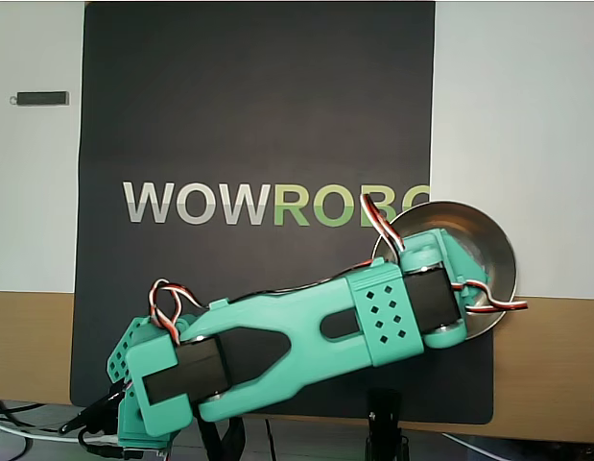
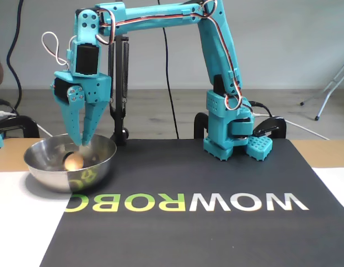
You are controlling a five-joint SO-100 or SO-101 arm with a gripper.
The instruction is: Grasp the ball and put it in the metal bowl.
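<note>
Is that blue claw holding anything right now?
No. The gripper is empty, fingers nearly together above the metal bowl; the ball lies loose inside it.

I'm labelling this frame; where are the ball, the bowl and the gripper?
ball (image 2: 74,161), fixed view, middle of its visible face.
bowl (image 2: 96,167), fixed view, front outer wall.
gripper (image 2: 81,143), fixed view, midway between fingertips.

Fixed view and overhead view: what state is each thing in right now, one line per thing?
ball: loose inside the bowl, not gripped.
metal bowl: upright at the mat's edge, holding the ball.
gripper: jaws nearly shut, empty, tips just above the ball over the bowl.
mat: lying flat under the arm's base.
</note>
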